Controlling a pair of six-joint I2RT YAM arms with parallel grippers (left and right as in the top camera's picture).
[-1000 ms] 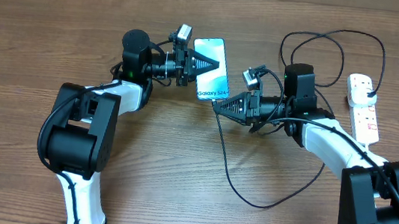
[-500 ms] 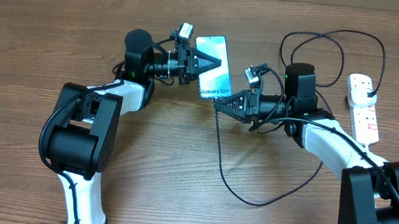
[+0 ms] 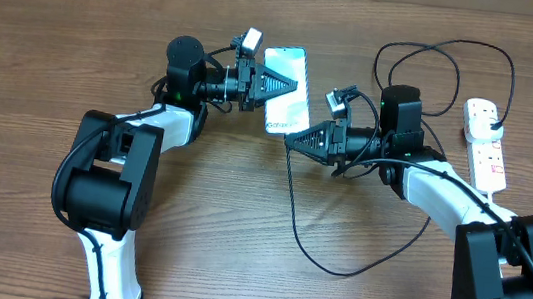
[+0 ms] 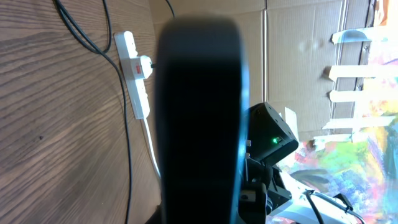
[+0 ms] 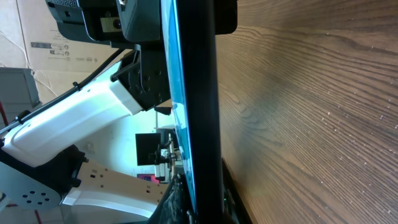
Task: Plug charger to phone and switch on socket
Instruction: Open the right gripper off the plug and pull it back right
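In the overhead view my left gripper [image 3: 270, 85] is shut on the phone [image 3: 290, 100] and holds it above the table, tilted, with its pale screen facing up. My right gripper [image 3: 294, 141] is at the phone's lower end, shut on the connector end of the charger [image 3: 295, 223]. The thin black cable hangs from it and loops across the table. The phone shows as a dark upright band in the middle of the left wrist view. The phone shows edge-on [image 5: 198, 93] in the right wrist view and hides my fingertips. The white socket [image 3: 487, 155] lies at the right, with a white plug [image 3: 488, 118] in it.
The charger cable [image 3: 343, 272] loops wide at the back right [image 3: 448, 55] and in front of the right arm. The socket [image 4: 140, 81] and its white cord show in the left wrist view. Cardboard boxes stand beyond the table's far edge.
The left gripper has tilted and shifted the phone slightly up and right, so the screen text shows less. The right gripper has stayed at the phone's lower end.
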